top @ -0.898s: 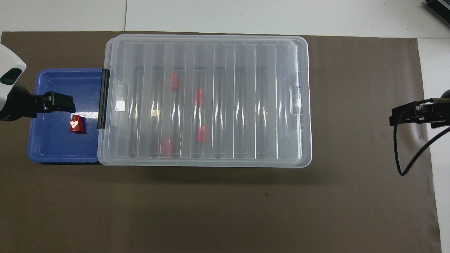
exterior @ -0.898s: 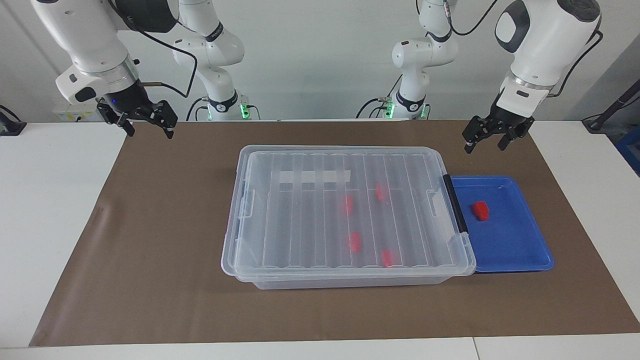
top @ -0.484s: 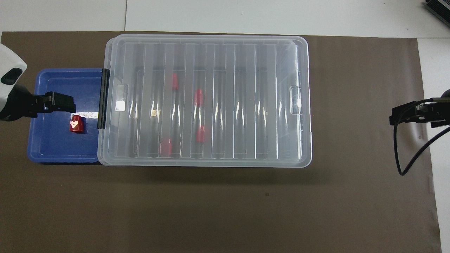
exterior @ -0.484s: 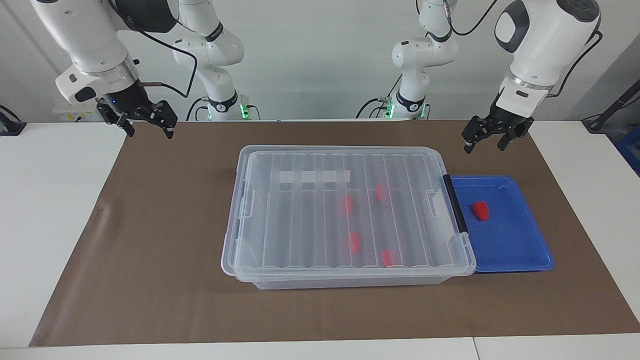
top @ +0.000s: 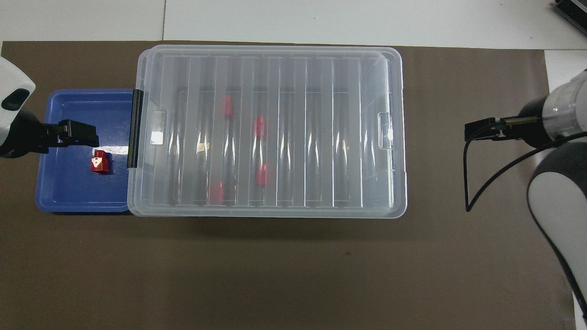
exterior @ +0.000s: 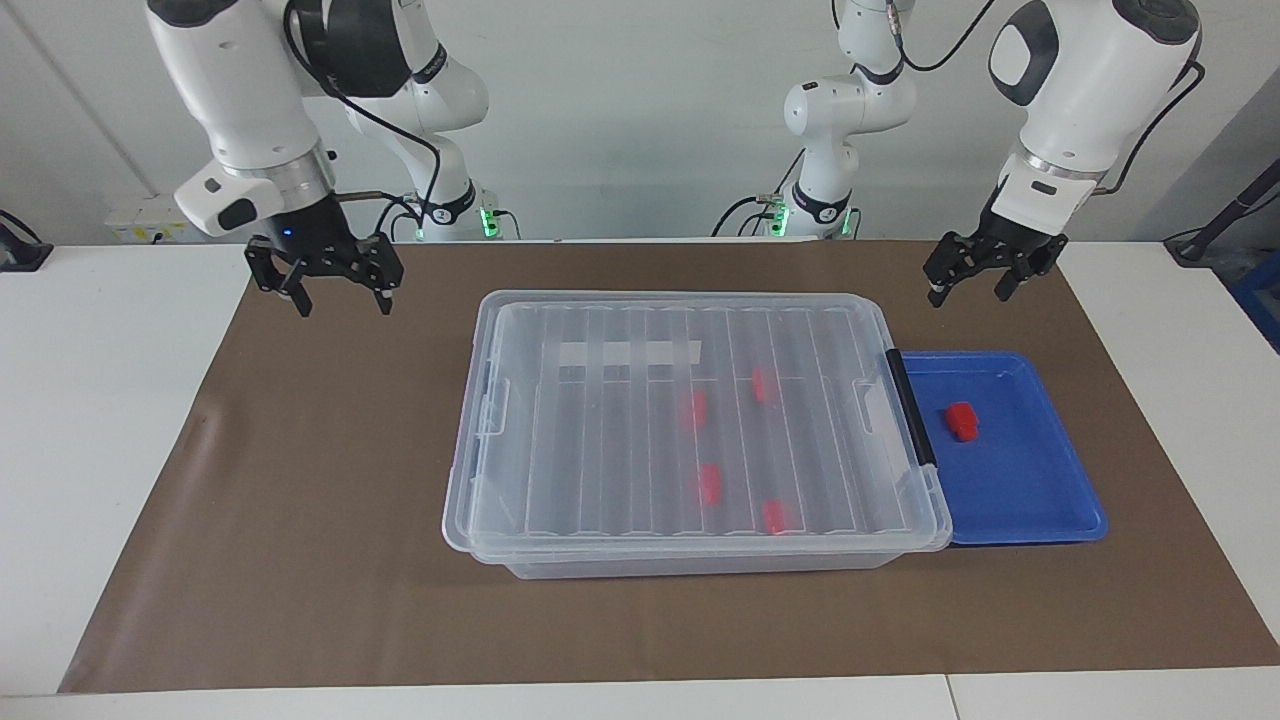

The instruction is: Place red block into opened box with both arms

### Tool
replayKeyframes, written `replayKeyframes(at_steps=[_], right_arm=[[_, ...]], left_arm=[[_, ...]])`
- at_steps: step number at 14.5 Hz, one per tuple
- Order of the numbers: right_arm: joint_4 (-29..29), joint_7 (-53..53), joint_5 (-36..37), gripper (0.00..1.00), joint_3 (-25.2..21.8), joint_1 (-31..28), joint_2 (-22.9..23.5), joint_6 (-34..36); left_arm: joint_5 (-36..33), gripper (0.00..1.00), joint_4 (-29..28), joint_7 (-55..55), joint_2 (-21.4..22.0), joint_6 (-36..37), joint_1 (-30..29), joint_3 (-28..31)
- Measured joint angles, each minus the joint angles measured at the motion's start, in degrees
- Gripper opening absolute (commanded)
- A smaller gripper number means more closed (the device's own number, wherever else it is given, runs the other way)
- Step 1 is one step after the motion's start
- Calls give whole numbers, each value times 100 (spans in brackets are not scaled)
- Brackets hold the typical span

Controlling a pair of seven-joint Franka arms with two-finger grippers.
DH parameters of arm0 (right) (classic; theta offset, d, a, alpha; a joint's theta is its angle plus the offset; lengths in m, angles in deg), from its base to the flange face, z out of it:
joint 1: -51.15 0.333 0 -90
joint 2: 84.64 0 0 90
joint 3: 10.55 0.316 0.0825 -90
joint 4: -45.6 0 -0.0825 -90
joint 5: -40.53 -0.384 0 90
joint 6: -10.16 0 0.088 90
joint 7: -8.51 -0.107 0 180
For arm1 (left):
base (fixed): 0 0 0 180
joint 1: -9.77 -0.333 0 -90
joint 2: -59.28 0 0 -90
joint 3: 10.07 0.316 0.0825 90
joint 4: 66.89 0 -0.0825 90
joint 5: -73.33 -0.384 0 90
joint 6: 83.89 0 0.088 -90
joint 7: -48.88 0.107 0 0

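The red block (exterior: 962, 421) (top: 100, 162) lies in a shallow blue tray (exterior: 1020, 490) (top: 69, 188) at the left arm's end of the table. Beside the tray stands the clear box (exterior: 600, 450) (top: 321, 137) with its ribbed lid down; several more red blocks show through it. My left gripper (exterior: 967, 296) (top: 80, 134) hangs open and empty in the air, over the tray. My right gripper (exterior: 344, 306) (top: 479, 130) hangs open and empty over the brown mat, off the box's end toward the right arm.
A brown mat (exterior: 330, 480) covers the table's middle, with white tabletop around it. Two slimmer white arms with green-lit bases (exterior: 450, 215) (exterior: 815, 215) stand at the robots' edge. A black bar (exterior: 910, 410) runs along the box's end by the tray.
The right arm has swung toward the box, and its gripper now points straight down closer to the box's end. The left arm, block and box have not moved.
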Motion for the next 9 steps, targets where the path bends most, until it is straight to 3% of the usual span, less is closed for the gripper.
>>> replayKeyframes(at_steps=[4, 9], right_arm=[[87, -319, -191, 100, 21, 384, 727, -925], [83, -549, -209, 100, 22, 550, 1232, -1263]], left_arm=[[-10, 100, 0, 0, 0, 0, 27, 0], [-12, 100, 0, 0, 0, 0, 27, 0]])
